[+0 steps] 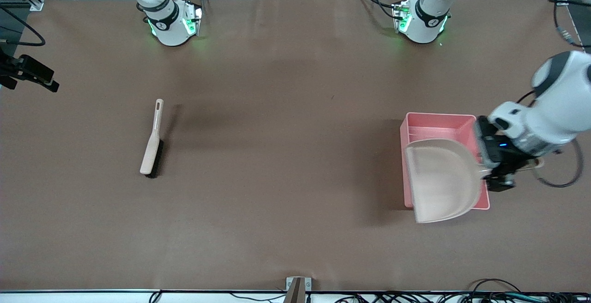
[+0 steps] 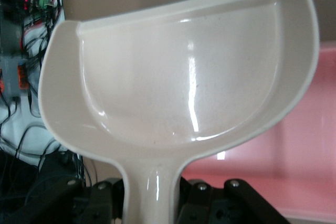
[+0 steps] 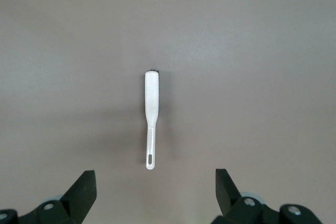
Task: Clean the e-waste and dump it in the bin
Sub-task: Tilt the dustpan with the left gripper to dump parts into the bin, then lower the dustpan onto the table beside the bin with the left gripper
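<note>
Two white arms with grey joint bands; each base carries a black collar and green glowing lights, with black cables trailing from it. The left gripper (image 1: 496,173) is black, a small blue light on its body, a black cable looping beside it. The right gripper (image 3: 156,190) has black fingers with silver screws.
</note>
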